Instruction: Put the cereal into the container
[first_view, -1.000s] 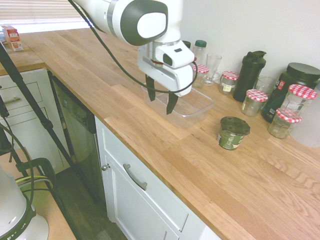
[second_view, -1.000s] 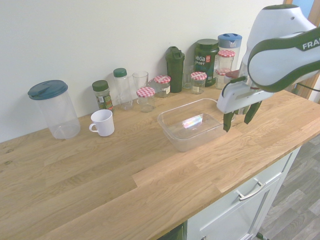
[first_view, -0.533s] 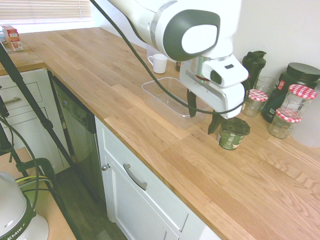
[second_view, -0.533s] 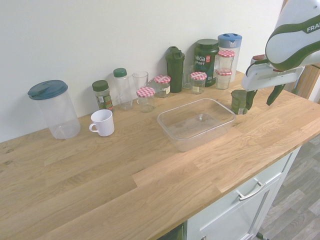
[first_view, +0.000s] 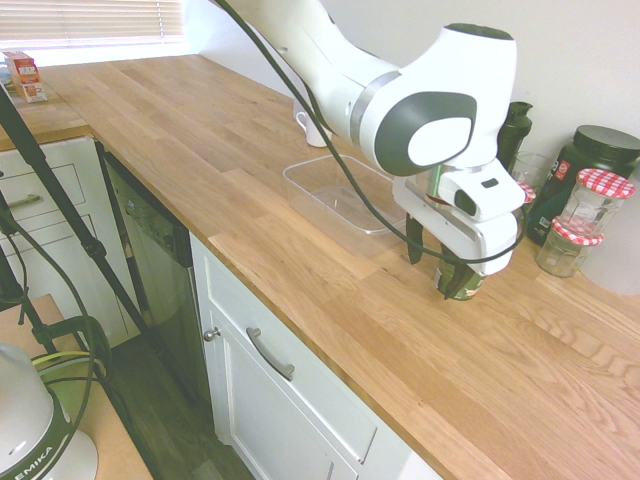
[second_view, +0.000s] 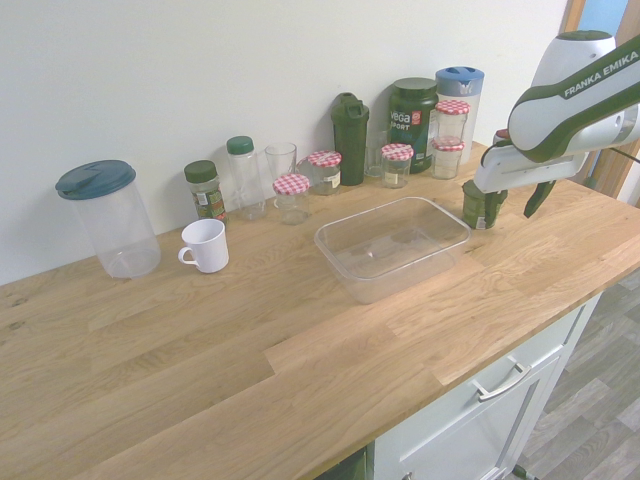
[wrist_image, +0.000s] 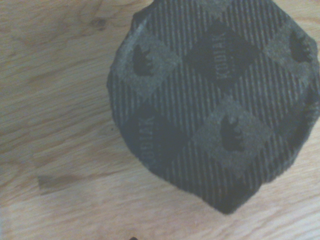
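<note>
One cereal cup (second_view: 478, 205), upright (lid (wrist_image: 215, 95) up)

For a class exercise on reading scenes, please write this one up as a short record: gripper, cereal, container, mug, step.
gripper: open, low at the cereal
cereal: green cup, upright on the counter
container: clear tub, without the cereal
mug: white, beside the lidded pitcher
step: probably about to grasp

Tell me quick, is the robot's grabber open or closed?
End effector: open, fingers apart by the green cereal cup, which stands on the counter.
</note>
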